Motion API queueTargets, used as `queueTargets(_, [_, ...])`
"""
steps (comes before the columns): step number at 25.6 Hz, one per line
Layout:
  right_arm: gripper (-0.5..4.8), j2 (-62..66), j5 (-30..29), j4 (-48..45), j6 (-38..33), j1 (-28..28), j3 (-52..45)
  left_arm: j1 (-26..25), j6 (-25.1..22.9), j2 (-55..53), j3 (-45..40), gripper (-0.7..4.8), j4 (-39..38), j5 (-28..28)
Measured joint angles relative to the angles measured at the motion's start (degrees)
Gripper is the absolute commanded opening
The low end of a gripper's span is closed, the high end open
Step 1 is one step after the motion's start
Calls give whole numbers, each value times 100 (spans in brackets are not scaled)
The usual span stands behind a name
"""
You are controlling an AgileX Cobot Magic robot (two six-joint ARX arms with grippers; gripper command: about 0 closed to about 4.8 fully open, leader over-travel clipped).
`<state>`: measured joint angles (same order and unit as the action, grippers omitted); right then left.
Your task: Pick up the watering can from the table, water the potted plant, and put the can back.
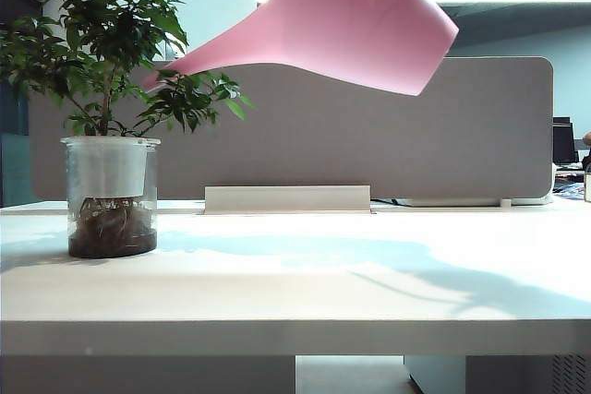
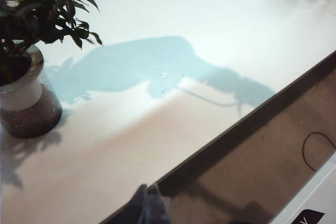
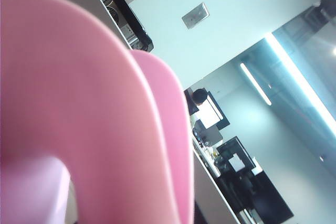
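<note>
the white table [image 1: 305,283] fills the lower part of the exterior view, bare across its middle apart from a wide bluish shadow. behind it stands a grey divider panel [image 1: 369,136].

the pink watering can [image 1: 351,16] hangs in the air well above the table, tilted over with its base up toward the right and its slender spout [image 1: 185,64] slanting down to the left. the spout tip sits among the leaves on the right side of the potted plant [image 1: 106,53]. in the right wrist view the can's arched handle [image 3: 105,119] fills most of the picture at very close range.

the potted plant stands at the table's left end, upright in its clear glass jar [image 1: 111,196], with a white inner pot, roots and dark soil showing through.

the right gripper shows only as a small black bit at the can's handle, at the top edge of the exterior view, so i cannot tell how its jaws stand. the left gripper [image 2: 148,207] shows only as a dark tip over the table's front edge, well apart from the plant, and its jaws cannot be read.
</note>
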<state>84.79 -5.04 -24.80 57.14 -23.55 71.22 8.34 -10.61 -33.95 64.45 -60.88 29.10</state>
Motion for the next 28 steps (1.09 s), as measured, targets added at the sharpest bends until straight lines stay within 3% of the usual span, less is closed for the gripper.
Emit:
queueTargets(14, [-1,166,76,142,828,-140,28,0,2,0,0,3,-50,-2])
queueTargets(21, [-1,166,22,105,890,-140,31,0,2,0,0,3,-66,-2])
queueTargets(28, [-2,162,201,258,-46,-142,31,0,2,0,0,3,-66,-4])
